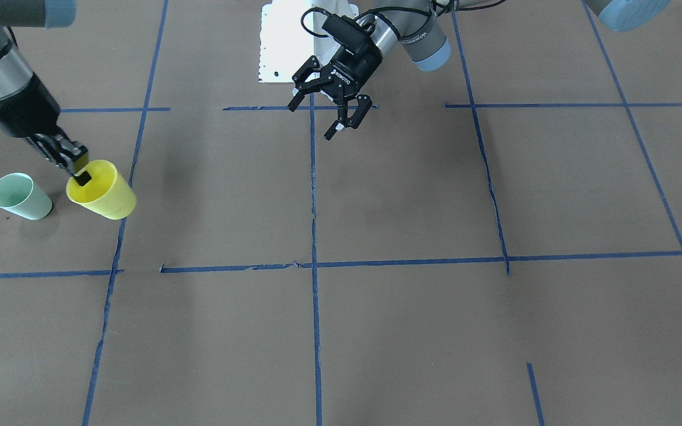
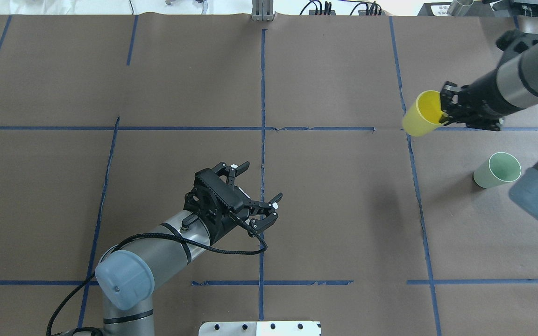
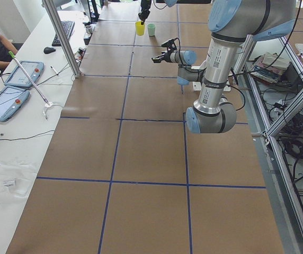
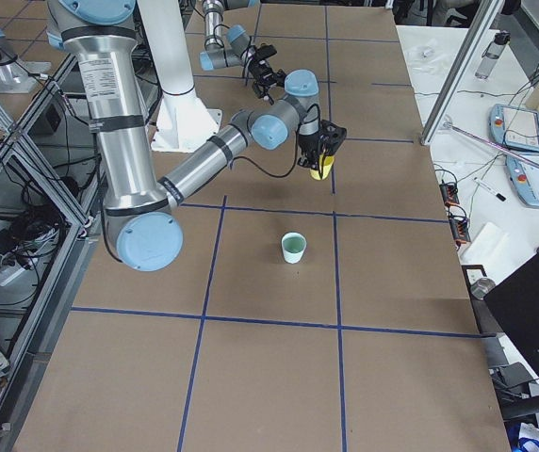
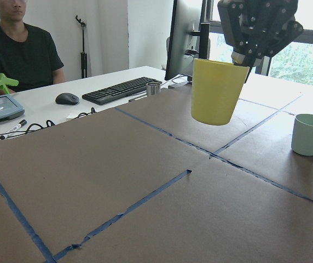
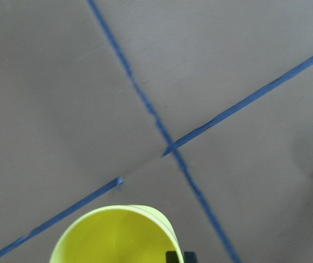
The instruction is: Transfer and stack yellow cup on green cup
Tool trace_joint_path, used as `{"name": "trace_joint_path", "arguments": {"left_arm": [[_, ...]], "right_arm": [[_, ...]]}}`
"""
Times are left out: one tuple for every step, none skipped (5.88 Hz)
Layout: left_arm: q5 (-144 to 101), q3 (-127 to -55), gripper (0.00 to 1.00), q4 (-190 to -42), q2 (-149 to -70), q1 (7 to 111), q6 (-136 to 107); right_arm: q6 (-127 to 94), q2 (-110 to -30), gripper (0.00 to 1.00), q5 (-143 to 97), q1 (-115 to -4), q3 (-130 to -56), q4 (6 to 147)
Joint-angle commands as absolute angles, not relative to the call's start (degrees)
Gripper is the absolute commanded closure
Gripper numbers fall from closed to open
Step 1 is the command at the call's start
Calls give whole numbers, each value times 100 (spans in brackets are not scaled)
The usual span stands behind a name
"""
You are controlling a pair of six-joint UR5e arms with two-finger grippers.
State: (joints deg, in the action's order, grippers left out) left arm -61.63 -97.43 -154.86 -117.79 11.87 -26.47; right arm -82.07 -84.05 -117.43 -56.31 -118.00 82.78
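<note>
My right gripper (image 1: 80,170) is shut on the rim of the yellow cup (image 1: 103,191), one finger inside it and one outside. The yellow cup (image 5: 215,91) hangs tilted, clear of the table; from overhead the yellow cup (image 2: 421,115) is beside the right gripper (image 2: 445,114). The pale green cup (image 1: 20,196) stands upright on the paper a short way from it; overhead the green cup (image 2: 498,170) is nearer the robot. The yellow cup's mouth (image 6: 115,236) fills the bottom of the right wrist view. My left gripper (image 2: 262,182) hovers open and empty near the table's middle.
Blue tape lines (image 1: 314,266) divide the brown paper table into squares. A white base plate (image 1: 285,41) sits at the robot's side. A person (image 5: 19,49) sits beyond the table's far edge, with a keyboard (image 5: 121,89), mouse and tablets on the white bench.
</note>
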Motion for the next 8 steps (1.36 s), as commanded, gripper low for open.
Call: {"name": "trace_joint_path", "arguments": {"left_arm": [[-5970, -9738, 0, -15478, -11777, 1169, -2654], [-5959, -9738, 0, -15486, -11769, 1160, -2654], [-5959, -9738, 0, -15486, -11742, 1151, -2654], [-5959, -9738, 0, -15486, -11716, 1151, -2654], [-5959, -9738, 0, -15486, -11716, 1134, -2654], [-5959, -9738, 0, -15486, -11725, 1134, -2654], [-5959, -9738, 0, -15486, -11733, 1134, -2654], [-5959, -9738, 0, -15486, -11733, 1108, -2654]], "right_arm": [[-7335, -9471, 100, -11724, -6115, -11787, 7779], [-6947, -9814, 100, -11733, -6135, -11777, 7770], [-6900, -9948, 100, -11760, -6135, -11751, 7770], [-6908, -9984, 100, -11751, -6126, -11664, 7770], [-6917, -9984, 100, -11760, -6117, -11620, 7770], [-6926, -9976, 100, -11760, -6117, -11558, 7770], [-6917, -9976, 99, -11760, -6117, -11514, 7770], [-6917, -9967, 93, -11768, -6117, -11470, 7770]]}}
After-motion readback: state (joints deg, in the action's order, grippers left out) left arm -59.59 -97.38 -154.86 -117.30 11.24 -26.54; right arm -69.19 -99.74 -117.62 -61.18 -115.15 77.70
